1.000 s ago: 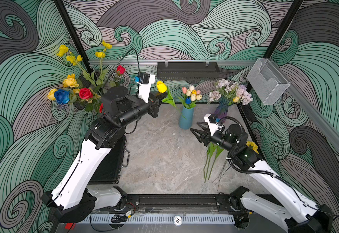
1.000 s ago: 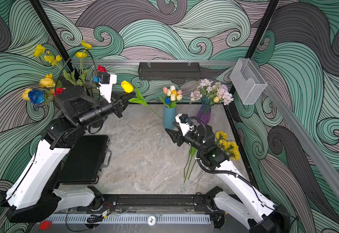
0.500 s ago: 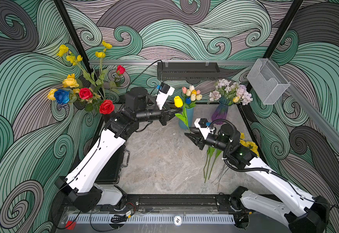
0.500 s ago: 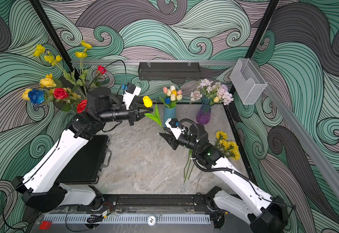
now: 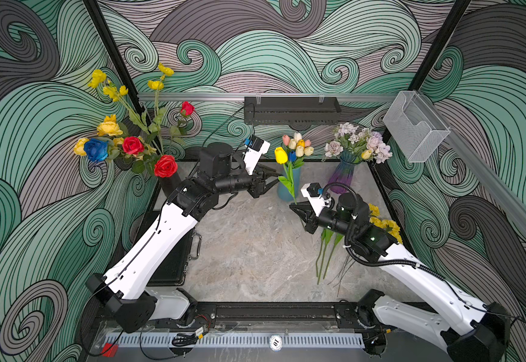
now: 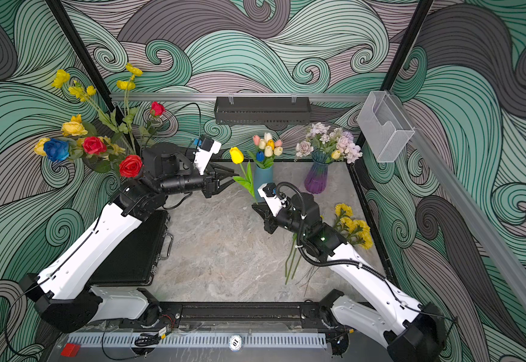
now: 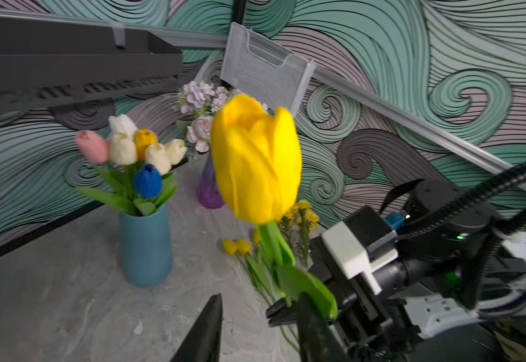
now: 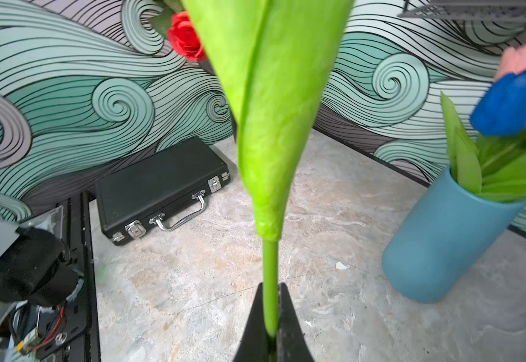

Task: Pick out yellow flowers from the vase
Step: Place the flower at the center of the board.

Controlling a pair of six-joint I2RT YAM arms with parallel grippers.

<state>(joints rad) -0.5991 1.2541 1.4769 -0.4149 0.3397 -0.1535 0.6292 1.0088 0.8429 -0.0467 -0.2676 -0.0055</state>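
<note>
Yellow tulip (image 5: 281, 155) was held clear of the table, just on the near side of the blue vase (image 7: 145, 244), between the two grippers. Long axis approx. upright with a slight lean: bloom up and to the far left, stem running down to the right gripper (image 8: 270, 313). Its jaws were clamped tight on the bare lower stem, below the leaf.

Right arm: reached in from near-right corner, forearm low, wrist pointing left toward centre. Left arm: rose from near-left, elbow bent, forearm approx. level, pointing right at the tulip. Left gripper (image 7: 258, 332) jaws stood part-way apart, nothing between them; one finger just beside the leaf, contact not clear.

Writing: only a round tag (image 5: 276, 342) on the near rail, digits 1 and 0, seen turned. No brands legible.

More yellow flowers (image 6: 355, 228) lay on the table at right, stems pointing near.
</note>
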